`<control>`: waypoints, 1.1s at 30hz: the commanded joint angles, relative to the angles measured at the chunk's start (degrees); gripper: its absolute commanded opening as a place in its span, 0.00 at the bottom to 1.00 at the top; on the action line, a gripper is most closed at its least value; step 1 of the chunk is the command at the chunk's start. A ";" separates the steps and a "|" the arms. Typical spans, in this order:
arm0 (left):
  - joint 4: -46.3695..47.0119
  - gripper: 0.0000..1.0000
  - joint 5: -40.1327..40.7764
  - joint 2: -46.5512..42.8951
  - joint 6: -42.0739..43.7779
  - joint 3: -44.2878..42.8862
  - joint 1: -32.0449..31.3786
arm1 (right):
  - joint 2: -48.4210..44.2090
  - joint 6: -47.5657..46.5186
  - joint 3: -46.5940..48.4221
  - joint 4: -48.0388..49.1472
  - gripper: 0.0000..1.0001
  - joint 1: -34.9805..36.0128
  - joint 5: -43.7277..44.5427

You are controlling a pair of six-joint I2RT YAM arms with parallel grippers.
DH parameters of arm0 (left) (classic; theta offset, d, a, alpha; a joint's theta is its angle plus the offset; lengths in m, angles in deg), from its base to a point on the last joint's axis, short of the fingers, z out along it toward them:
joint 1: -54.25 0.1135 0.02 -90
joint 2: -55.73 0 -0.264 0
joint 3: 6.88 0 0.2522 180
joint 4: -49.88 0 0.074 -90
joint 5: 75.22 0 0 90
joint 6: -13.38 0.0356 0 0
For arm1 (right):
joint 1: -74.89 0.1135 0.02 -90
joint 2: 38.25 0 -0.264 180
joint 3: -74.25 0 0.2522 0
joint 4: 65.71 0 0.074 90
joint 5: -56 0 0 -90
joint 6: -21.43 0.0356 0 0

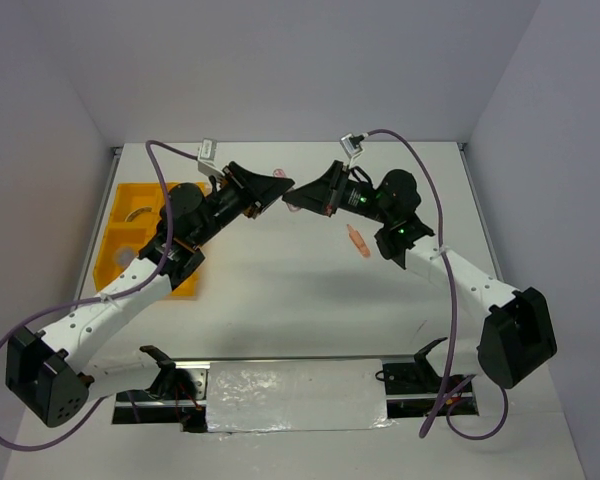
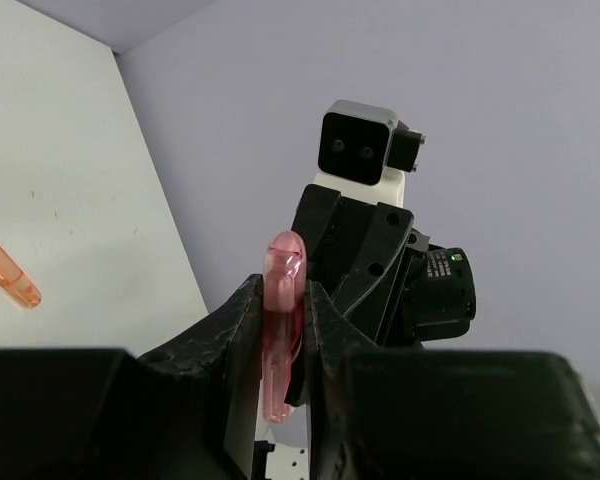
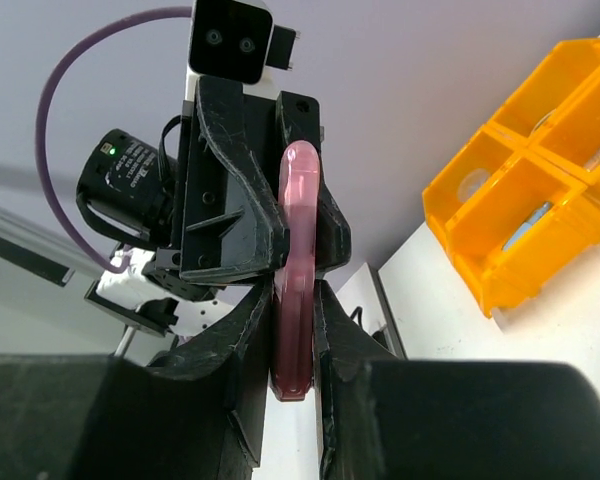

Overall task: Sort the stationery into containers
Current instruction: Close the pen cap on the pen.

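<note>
**Top view:** The left gripper [image 1: 278, 192] and the right gripper [image 1: 300, 198] stand tip to tip above the far middle of the white table [image 1: 280, 310]. Both are clamped on the translucent pink plastic clip [image 1: 291, 206]. The translucent orange plastic clip [image 1: 357, 240] lies on the table to the near right of them. The yellow-orange compartmented plastic tray [image 1: 120, 200] sits at the left.

**Left wrist view:** The left fingers [image 2: 242, 325] pinch the pink clip's lower part. Its rounded end protrudes.

**Right wrist view:** The right fingers [image 3: 252, 335] press on both sides of the clip.
</note>
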 commanded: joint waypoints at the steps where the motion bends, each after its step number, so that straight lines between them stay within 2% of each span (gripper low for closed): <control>1: -3.19 0.02 0.87 -1.09 2.48 -1.90 0.17 | -3.66 -2.06 -0.49 5.31 0.00 -0.34 -0.40; 2: -3.19 0.19 0.69 -1.00 2.75 -2.08 0.08 | -3.83 -2.06 -0.57 5.40 0.00 -0.34 -0.66; 4: -2.93 0.42 0.78 -1.18 3.01 -2.26 0.17 | -4.09 -2.32 -0.66 5.23 0.00 -0.34 -1.10; 5: -3.63 0.63 1.04 -1.27 3.28 -2.43 0.08 | -4.27 -2.67 -0.66 4.53 0.00 -0.25 -1.02; 6: -4.33 0.74 2.00 -1.53 3.54 -2.70 0.08 | -4.71 -3.11 -0.75 4.00 0.00 -0.34 -1.19; 7: -5.03 0.93 2.27 -1.53 3.80 -3.48 0.17 | -4.88 -4.07 -0.75 2.78 0.00 -0.34 -1.11; 9: -6.53 0.97 2.80 -1.36 4.86 -4.54 0.17 | -5.41 -4.95 -0.84 1.63 0.00 -0.34 -1.02; 11: -6.88 0.97 3.06 -1.35 5.21 -5.51 0.25 | -5.68 -5.57 -1.01 0.75 0.00 -0.43 -1.02; 16: -3.73 0.74 3.51 -2.58 5.56 -4.72 0.69 | -5.94 -5.92 -1.37 -0.21 0.00 -0.34 -1.28; 18: -1.53 0.72 2.28 -2.85 5.83 -4.46 0.78 | -5.77 -6.28 -1.02 -0.92 0.00 -0.25 -1.54; 19: -0.57 0.67 1.58 -2.76 6.00 -4.46 0.87 | -5.76 -6.45 -0.67 -1.97 0.00 -0.34 -1.63; 22: 1.64 0.62 -1.40 -1.71 6.97 -5.25 0.78 | -5.24 -6.63 -0.22 -2.85 0.00 -0.34 -1.90; 25: 2.52 0.46 -3.60 -0.30 6.27 -5.51 0.87 | -5.32 -6.63 -0.22 -2.77 0.00 -0.34 -1.63; 28: 3.48 0.47 -5.01 0.66 5.30 -4.81 0.87 | -5.15 -6.89 0.48 -3.38 0.00 -0.34 -1.46; 30: 3.84 0.44 -5.19 0.84 5.12 -4.28 0.87 | -5.06 -7.15 1.00 -3.73 0.00 -0.34 -1.54; 31: 3.93 0.33 -5.28 0.84 5.12 -4.19 0.78 | -5.06 -7.42 1.18 -4.43 0.00 -0.25 -1.63; 33: 3.49 0.23 -5.55 1.02 5.65 -4.80 0.87 | -5.06 -7.68 1.36 -4.88 0.00 -0.25 -1.54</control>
